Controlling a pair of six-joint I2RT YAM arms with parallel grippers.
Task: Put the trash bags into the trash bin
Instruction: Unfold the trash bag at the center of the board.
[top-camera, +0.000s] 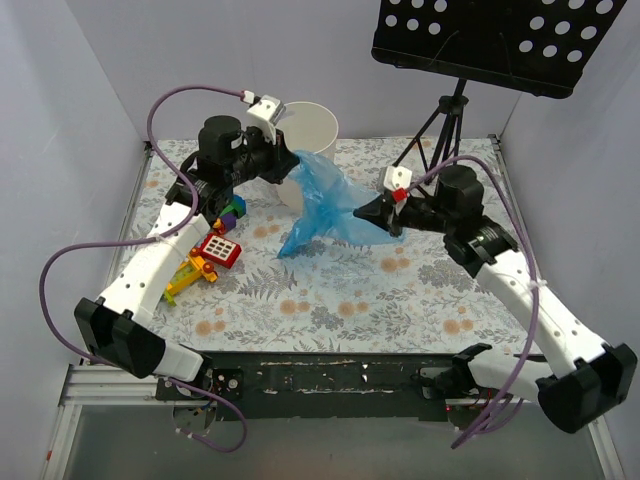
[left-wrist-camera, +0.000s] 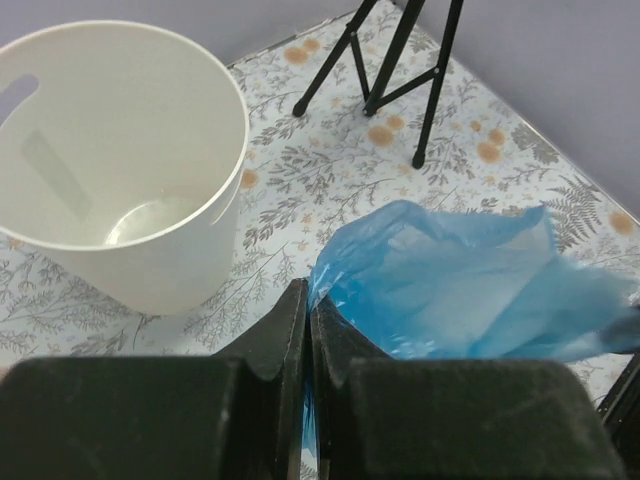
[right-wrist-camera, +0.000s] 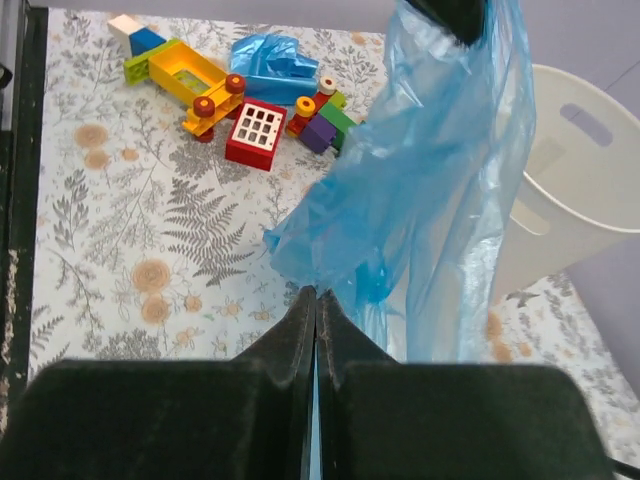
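Two claws, one bag

The left gripper (left-wrist-camera: 308, 300), shut, pinches the trash bag (top-camera: 325, 205) by its top edge; the right gripper (right-wrist-camera: 316, 300), shut, a lower fold, probably to spread it. It hangs beside the trash bin (top-camera: 320, 125), not inside.

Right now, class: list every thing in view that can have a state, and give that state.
trash bag, unfolded, held up between both grippers, not yet in the trash bin.
trash bin, upright, empty.
left gripper, shut on the trash bag.
right gripper, shut on the trash bag.
music stand, upright.
toy blocks, lying in a loose heap.
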